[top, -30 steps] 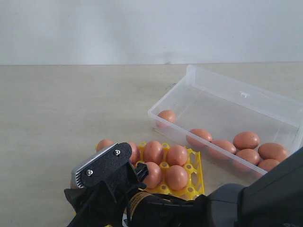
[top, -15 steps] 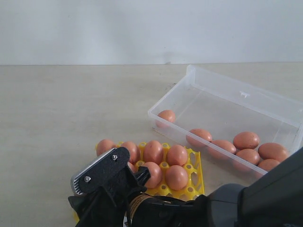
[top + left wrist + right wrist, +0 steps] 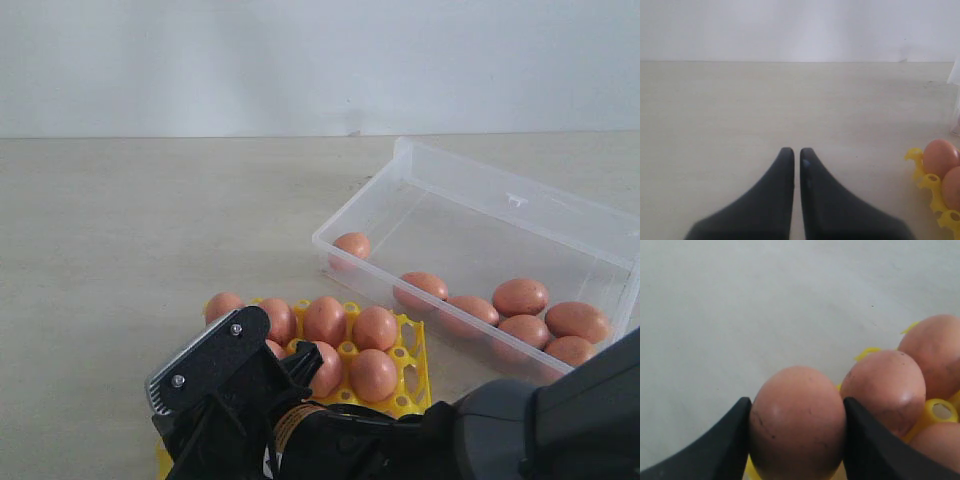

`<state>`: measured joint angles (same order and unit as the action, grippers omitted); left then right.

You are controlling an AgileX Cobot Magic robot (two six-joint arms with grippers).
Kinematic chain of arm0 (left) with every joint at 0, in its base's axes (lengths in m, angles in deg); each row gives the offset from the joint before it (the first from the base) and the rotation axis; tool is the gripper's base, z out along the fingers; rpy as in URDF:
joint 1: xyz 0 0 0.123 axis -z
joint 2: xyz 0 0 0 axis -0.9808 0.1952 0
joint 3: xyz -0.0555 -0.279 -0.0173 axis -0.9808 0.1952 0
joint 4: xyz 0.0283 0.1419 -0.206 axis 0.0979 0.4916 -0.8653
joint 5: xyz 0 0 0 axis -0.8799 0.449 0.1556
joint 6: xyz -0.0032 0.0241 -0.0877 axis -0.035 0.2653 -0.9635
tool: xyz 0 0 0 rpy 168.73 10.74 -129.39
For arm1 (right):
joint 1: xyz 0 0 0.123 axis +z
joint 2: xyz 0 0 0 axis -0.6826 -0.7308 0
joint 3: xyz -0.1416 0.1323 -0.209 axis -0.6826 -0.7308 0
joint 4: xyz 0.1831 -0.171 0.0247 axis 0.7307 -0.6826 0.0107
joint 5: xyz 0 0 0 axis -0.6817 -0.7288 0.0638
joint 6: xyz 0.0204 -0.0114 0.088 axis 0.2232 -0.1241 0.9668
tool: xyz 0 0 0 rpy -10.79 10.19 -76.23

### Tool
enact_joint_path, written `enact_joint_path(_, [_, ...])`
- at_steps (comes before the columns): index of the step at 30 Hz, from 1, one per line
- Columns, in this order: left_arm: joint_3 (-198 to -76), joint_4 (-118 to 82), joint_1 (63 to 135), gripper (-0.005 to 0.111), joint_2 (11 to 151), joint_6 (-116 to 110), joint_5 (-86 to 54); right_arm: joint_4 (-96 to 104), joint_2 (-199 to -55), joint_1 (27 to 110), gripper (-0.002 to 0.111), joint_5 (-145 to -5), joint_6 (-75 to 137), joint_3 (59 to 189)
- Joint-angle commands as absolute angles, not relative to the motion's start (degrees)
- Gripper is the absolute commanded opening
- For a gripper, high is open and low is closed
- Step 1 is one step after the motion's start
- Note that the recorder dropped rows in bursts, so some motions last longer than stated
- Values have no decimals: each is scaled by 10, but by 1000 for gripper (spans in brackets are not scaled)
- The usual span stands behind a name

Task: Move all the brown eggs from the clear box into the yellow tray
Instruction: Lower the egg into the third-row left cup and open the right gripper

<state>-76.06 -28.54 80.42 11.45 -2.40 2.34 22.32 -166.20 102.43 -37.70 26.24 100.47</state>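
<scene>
The right pincer [image 3: 796, 412], spread egg-wide, is pinching a brown egg [image 3: 797, 427] between both fingers, at the left edge of the yellow tray [image 3: 929, 416].

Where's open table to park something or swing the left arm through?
Bare table lies left of the tray and behind it up to the wall. The far half of the box is bare too. Crowded: the tray, where the right claw holds an egg, and the box's near side, lined with eggs.
</scene>
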Motion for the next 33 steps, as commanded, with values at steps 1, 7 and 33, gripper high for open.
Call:
enact_joint_path(1, [-762,-290,807,4,113,-28,17,227,-1655,1025,20,-376,252,1006])
enact_joint_path(7, [-762,-290,807,4,113,-28,17,237,-1655,1025,47,-376,252,1006])
enact_joint_path(33, [-762,-290,807,4,113,-28,17,317,-1527,1021,47,-388,192,1006])
